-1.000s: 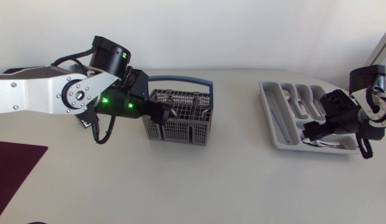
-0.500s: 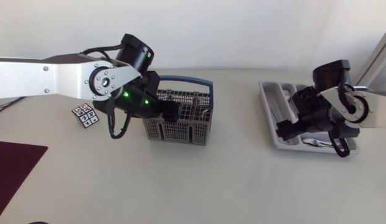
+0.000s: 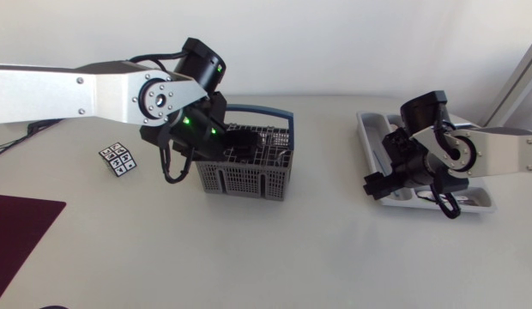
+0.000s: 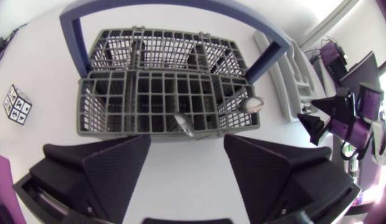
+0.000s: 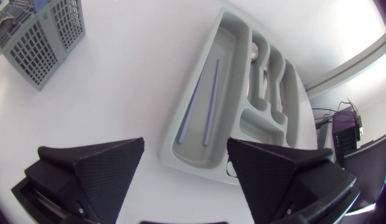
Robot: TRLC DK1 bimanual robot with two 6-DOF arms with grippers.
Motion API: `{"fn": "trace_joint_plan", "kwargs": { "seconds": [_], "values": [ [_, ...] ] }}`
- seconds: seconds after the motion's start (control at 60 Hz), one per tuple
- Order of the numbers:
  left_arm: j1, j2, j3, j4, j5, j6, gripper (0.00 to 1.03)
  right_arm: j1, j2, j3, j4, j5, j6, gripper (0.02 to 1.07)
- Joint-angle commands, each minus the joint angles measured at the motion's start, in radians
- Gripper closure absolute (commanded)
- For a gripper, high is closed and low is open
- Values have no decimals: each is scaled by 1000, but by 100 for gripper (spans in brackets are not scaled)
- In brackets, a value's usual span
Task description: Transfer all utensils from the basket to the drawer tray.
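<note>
Left hand (image 4: pixel 187 138) gapes wide, empty, above the basket (image 4: pixel 149 79), apparently touching nothing.

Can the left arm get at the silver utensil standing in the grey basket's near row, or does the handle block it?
Probably yes. The open left gripper hangs over the silver utensil in the grey mesh basket; the blue hoop handle arches farther off, clear.

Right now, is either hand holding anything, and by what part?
Nothing is held: the left hand hangs open at the basket, the right hand open by the tray.
</note>
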Motion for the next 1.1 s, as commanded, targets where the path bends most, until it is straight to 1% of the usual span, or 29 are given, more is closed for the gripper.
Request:
{"fn": "trace_joint_plan", "kwargs": {
  "seconds": [0.0, 0.15, 0.233, 0.35, 0.467, 0.533, 0.667, 0.717, 0.867, 0.95, 1.0, 1.033, 1.083],
  "values": [
    [-6, 41, 34, -17, -1, -46, 27, 16, 21, 25, 12, 10, 31, 11],
    [-5, 52, 46, -19, -1, -63, 27, 42, 23, 25, 13, 10, 45, 11],
    [2, 53, 54, -19, 0, -83, 34, 62, 23, 22, 15, 10, 52, 11],
    [2, 67, 75, -17, 0, -97, 39, 86, 21, 20, 16, 10, 63, 11],
    [-2, 84, 96, -17, 0, -103, 39, 89, 23, 19, 18, 10, 66, 11],
    [0, 96, 104, -17, 2, -112, 44, 89, 23, 17, 19, 10, 66, 11],
    [2, 107, 109, -19, 0, -117, 45, 89, 24, 14, 27, 10, 65, 11],
    [5, 110, 109, -19, 0, -121, 49, 89, 26, 14, 27, 10, 63, 11],
    [8, 113, 112, -19, 2, -124, 49, 91, 32, 14, 32, 15, 63, 11],
    [8, 113, 110, -19, 0, -127, 57, 95, 38, 14, 36, 21, 63, 11],
    [8, 113, 110, -19, 0, -129, 57, 98, 41, 13, 39, 23, 63, 11],
    [9, 113, 110, -19, 0, -129, 61, 98, 43, 13, 41, 24, 63, 11],
    [9, 115, 110, -19, 2, -130, 63, 100, 44, 13, 41, 24, 63, 11]
  ]
}}
